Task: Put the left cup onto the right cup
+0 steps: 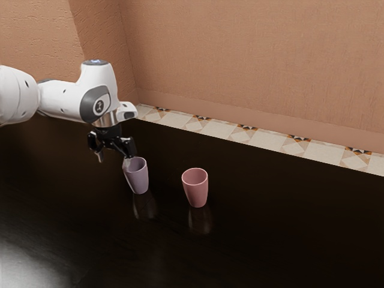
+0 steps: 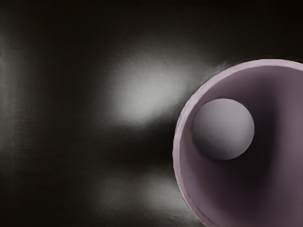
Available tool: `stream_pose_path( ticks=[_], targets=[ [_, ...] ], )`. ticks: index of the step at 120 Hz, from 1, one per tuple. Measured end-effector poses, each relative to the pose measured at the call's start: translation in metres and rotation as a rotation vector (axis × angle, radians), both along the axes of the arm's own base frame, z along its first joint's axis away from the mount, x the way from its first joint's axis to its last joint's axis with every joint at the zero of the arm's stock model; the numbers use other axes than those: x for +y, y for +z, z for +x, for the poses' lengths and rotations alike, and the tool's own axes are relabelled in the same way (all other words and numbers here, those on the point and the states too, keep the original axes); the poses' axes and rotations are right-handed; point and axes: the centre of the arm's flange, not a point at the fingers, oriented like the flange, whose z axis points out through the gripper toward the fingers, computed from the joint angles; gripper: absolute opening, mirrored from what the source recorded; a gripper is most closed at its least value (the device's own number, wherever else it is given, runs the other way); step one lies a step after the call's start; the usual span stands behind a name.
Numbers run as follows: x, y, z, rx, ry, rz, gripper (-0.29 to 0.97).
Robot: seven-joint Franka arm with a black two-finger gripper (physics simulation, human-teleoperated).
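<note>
The gripper (image 1: 114,155) hangs at the purple cup's (image 1: 137,175) rim, on its 9 o'clock side; I cannot tell whether it has closed on the wall. In the exterior view the purple cup sits at the gripper's 5 o'clock, upright. The pink cup (image 1: 195,186) stands upright, apart, at about 4 o'clock from the purple cup, so the carry should run that way.

Dark glossy table (image 1: 270,240): pink cup (image 1: 195,187) upright; lilac cup (image 1: 136,175) upright nearby, table contact unclear.

Wall (image 1: 252,54) evenly, warmly lit. Glossy dark tabletop (image 1: 288,240): faint reflections seen under lilac cup (image 1: 136,175) and pink cup (image 1: 195,186). Diffuse glare patches seen in wrist view; cup interior shaded.
</note>
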Motion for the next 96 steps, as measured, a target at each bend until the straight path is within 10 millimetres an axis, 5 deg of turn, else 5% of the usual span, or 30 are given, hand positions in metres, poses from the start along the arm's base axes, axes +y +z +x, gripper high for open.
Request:
stream_pose_path(
  ticks=[36, 96],
  targets=[
    [0.001, 0.009, 0.034, -0.026, -0.007, 0.023, 0.68],
    [0.003, -0.030, 0.035, 0.037, 0.007, 0.013, 0.68]
  ],
)
